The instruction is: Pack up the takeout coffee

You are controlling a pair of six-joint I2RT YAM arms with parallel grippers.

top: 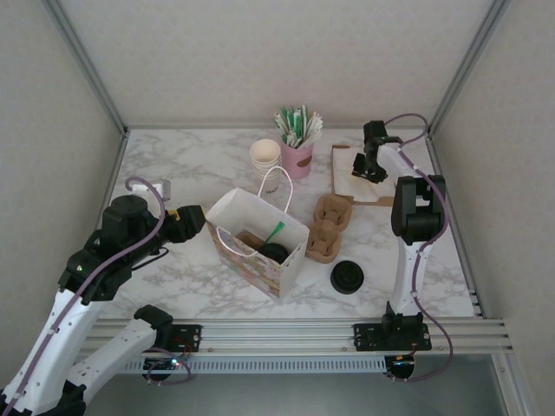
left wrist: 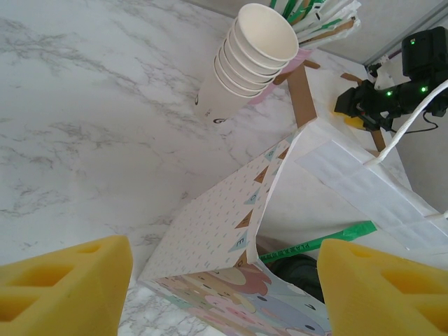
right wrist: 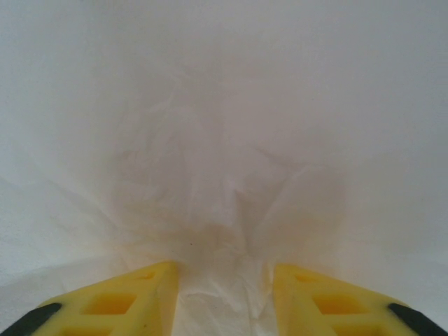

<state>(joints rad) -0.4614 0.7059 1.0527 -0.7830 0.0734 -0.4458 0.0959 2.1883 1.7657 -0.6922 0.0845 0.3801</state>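
Note:
The takeout coffee (top: pixel 274 252) stands inside the patterned paper bag (top: pixel 257 256), its black lid showing beside a green stick (top: pixel 276 230). In the left wrist view the cup's dark lid (left wrist: pixel 297 269) peeks out behind the bag's near corner (left wrist: pixel 210 238). My left gripper (top: pixel 186 221) hangs open just left of the bag's mouth, its yellow fingers (left wrist: pixel 66 287) wide on either side of that corner. My right gripper (top: pixel 371 171) is at the back right, pressed down on a white napkin (right wrist: pixel 224 175). Its fingers (right wrist: pixel 140 301) stand partly apart, with the paper puckered between them.
A cardboard cup tray (top: pixel 328 227) lies right of the bag, with a loose black lid (top: pixel 347 277) in front of it. Stacked cream cups (top: pixel 265 156) and a pink cup of sticks (top: pixel 297 152) stand behind the bag. The napkins lie in a brown cardboard holder (top: pixel 335 178).

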